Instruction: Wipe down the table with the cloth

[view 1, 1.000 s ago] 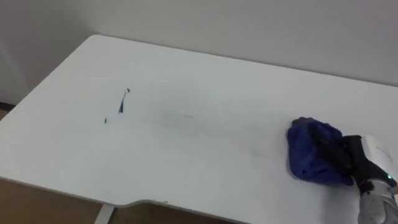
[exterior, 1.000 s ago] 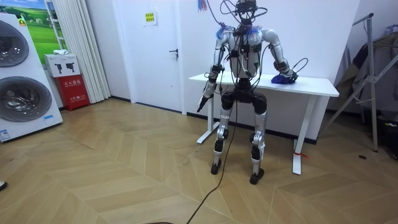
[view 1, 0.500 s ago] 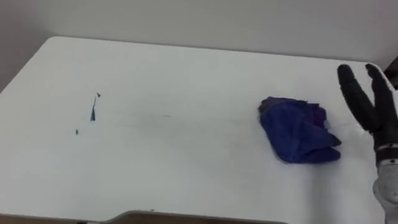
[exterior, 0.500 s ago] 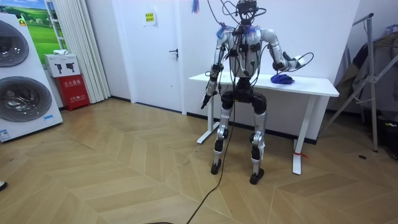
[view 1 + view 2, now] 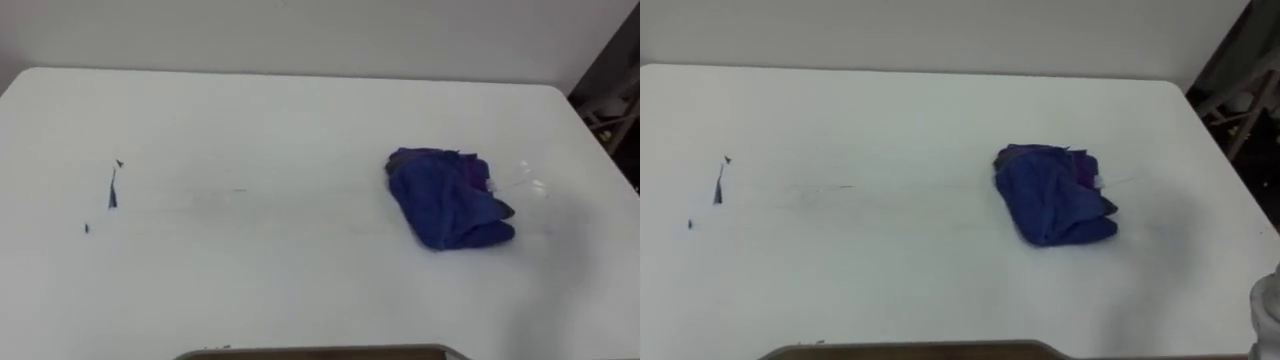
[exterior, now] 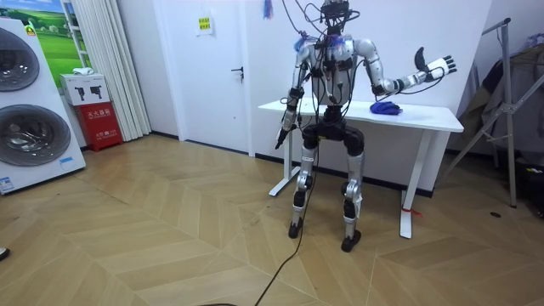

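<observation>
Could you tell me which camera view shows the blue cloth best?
The left eye view: the blue cloth lies crumpled on the table, folds plain. The right eye view shows much the same; the room view, a small blue lump.

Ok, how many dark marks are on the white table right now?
At least 4, a thin short line nearer the table's middle and three near its left end: a small speck, a short streak just nearer the robot, and a dot nearer still. Fainter ones may be too pale to see.
</observation>
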`<state>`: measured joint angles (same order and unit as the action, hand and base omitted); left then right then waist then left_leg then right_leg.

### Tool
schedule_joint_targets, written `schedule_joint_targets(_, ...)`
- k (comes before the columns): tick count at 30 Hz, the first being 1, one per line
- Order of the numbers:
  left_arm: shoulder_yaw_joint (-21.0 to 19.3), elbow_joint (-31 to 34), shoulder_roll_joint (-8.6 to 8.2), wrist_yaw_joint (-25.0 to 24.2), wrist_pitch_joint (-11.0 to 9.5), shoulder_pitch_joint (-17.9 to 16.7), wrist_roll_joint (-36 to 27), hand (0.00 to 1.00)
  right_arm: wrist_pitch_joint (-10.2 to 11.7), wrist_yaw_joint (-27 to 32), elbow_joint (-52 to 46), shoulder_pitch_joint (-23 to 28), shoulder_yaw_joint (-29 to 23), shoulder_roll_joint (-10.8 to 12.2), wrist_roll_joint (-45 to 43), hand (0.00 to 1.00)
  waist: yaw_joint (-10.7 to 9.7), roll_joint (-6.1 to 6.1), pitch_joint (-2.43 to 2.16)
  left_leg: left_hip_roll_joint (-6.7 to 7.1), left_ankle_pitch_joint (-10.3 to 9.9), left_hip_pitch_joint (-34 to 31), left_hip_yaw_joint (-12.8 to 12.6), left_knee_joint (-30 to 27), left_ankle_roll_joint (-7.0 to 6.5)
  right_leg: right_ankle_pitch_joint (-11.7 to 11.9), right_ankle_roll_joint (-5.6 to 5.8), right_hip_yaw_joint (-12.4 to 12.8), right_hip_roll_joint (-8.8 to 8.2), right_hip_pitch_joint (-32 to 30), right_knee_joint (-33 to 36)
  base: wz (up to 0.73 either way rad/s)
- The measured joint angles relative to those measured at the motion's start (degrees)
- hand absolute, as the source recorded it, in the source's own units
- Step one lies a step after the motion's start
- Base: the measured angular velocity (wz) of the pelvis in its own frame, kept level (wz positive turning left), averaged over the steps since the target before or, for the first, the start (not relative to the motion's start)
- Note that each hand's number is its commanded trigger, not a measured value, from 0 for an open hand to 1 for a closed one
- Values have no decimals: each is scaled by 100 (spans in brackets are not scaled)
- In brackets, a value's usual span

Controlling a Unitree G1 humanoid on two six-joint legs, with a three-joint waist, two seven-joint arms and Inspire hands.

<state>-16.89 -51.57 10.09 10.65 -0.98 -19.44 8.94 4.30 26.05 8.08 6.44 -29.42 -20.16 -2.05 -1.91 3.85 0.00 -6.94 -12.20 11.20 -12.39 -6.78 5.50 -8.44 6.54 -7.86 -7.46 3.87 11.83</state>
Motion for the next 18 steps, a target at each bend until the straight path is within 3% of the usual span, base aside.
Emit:
schedule_joint_targets(4,-350,-4,11,6,109,-149,-105,0,-32,665,930,278,-402,1,695,0,-83,8,-21,-37,-13,-7,-1,-4,16,7,-7,1,37,0,-12,0)
schedule_joint_targets(9,-369,-2,10,6,197,-256,-209,0,-74,1099,2395,578,-563,42,1624,0,-154,13,-19,-38,-33,-14,-27,-2,18,7,-7,12,40,-25,-9,-2)
schedule_joint_targets(12,-369,-1,14,19,214,-259,-264,0,-76,1198,3282,637,-572,64,2250,0,-235,-50,-16,-41,-44,-13,-21,-8,17,6,-6,-5,40,-9,-11,0)
schedule_joint_targets(18,-307,-7,-25,15,234,-148,-249,0,-146,1006,4561,884,-256,555,2474,0,-243,-134,-9,-44,-50,-7,-35,1,22,4,-5,10,47,-10,-16,0)
